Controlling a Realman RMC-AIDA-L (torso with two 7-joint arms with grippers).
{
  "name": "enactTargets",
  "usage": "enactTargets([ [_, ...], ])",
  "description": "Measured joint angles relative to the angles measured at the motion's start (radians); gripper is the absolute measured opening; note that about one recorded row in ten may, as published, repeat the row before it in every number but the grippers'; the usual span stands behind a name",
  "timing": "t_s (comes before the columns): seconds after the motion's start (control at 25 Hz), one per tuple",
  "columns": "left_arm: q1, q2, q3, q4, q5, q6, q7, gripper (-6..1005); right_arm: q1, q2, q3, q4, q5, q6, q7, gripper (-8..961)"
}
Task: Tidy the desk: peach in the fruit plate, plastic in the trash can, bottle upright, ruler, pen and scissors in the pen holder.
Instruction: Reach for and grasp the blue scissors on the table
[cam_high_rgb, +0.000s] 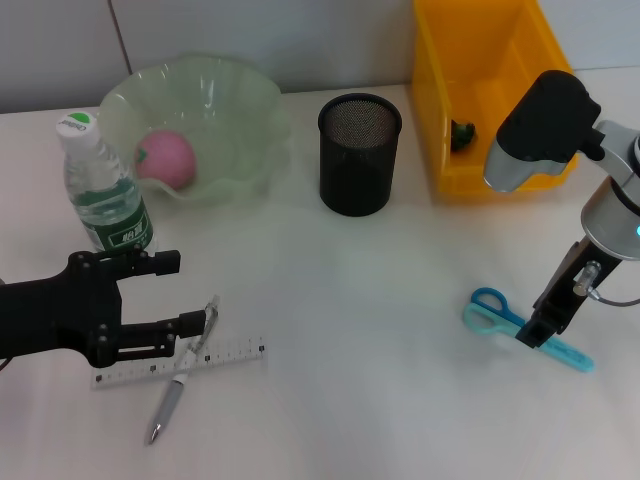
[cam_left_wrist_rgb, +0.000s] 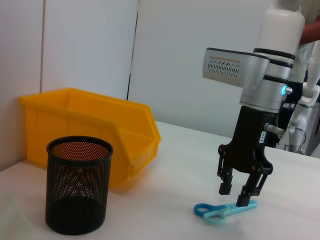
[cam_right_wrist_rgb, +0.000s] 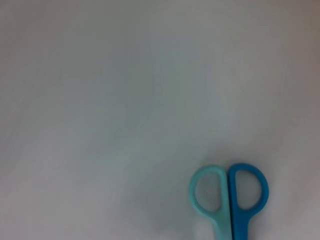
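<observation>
Since the scissors (cam_high_rgb: 527, 329) lay flat on the tabletop (cam_high_rgb: 380, 330), right pincer (cam_left_wrist_rgb: 239, 194) straddled them, fingers apart; left pincer (cam_high_rgb: 185, 293) open beside the ruler (cam_high_rgb: 180, 362).

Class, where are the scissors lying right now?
In the head view, the scissors lie flat on the table's right side, in front of the yellow bin, with the right gripper open over them.

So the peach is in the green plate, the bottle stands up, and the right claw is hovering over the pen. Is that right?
Not quite. The right claw is over the blue scissors, not the pen, which lies across the ruler by the left claw. The head view shows this. The peach is indeed in the green plate, and the bottle stands upright.
</observation>
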Motion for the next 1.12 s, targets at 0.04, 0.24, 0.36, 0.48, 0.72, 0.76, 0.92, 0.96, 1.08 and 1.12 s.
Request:
enactTargets([
  [0.04,0.0,0.0,0.0,0.0,0.0,0.0,0.0,817,0.002,0.0,-0.001,0.002,0.0,0.0,0.0,583],
  [0.24,0.001,0.0,0.0,0.0,0.0,0.0,0.0,817,0.008,0.0,-0.009,0.021,0.0,0.009,-0.002,438],
  [0.36,0.003,0.0,-0.001,0.0,0.0,0.0,0.0,817,0.013,0.0,-0.01,0.029,0.0,0.014,-0.003,438],
  [0.48,0.005,0.0,-0.001,0.0,0.0,0.0,0.0,817,0.018,0.0,-0.01,0.04,0.0,0.021,-0.004,439],
  [0.72,0.005,0.0,-0.001,0.0,0.0,0.001,0.0,817,0.025,0.0,-0.017,0.061,0.0,0.029,-0.007,440],
  [0.76,0.005,0.0,-0.001,0.0,-0.001,0.001,0.0,817,0.025,0.0,-0.019,0.062,0.0,0.031,-0.007,440],
  [0.92,0.005,0.001,-0.001,0.0,-0.001,0.001,0.0,817,0.027,0.0,-0.022,0.072,0.0,0.039,-0.008,441],
  [0.96,0.006,0.001,-0.001,0.0,-0.001,0.001,0.0,817,0.027,0.0,-0.022,0.074,0.0,0.04,-0.008,441],
  [1.08,0.007,0.001,0.0,-0.001,-0.001,0.001,0.0,817,0.027,0.0,-0.023,0.076,0.0,0.041,-0.008,441],
  [1.12,0.008,0.001,-0.001,-0.001,-0.001,0.001,0.0,817,0.027,0.0,-0.024,0.076,0.0,0.041,-0.008,440],
])
